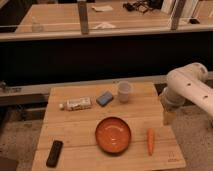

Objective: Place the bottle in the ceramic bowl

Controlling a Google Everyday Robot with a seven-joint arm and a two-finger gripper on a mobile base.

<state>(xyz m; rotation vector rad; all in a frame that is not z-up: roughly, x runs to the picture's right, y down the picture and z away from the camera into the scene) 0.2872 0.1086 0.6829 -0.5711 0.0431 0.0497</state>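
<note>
Past the near remote (54, 153) and bowl (113, 135), my gripper (169, 116) at right, openness unclear, could clip the cup (124, 91) reaching the bottle (76, 104).

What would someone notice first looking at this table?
The orange bowl at the front middle of the table stands out, with a carrot to its right. The white arm reaches in from the right, its claw hanging by the table's right edge. A bottle lies on its side at back left.

On the surface (142, 114), bottle (76, 104), sponge (105, 98), cup (124, 91) run left to right behind; bowl (113, 135) in front between remote (54, 153) and carrot (150, 141); end effector (169, 118) at right edge.
</note>
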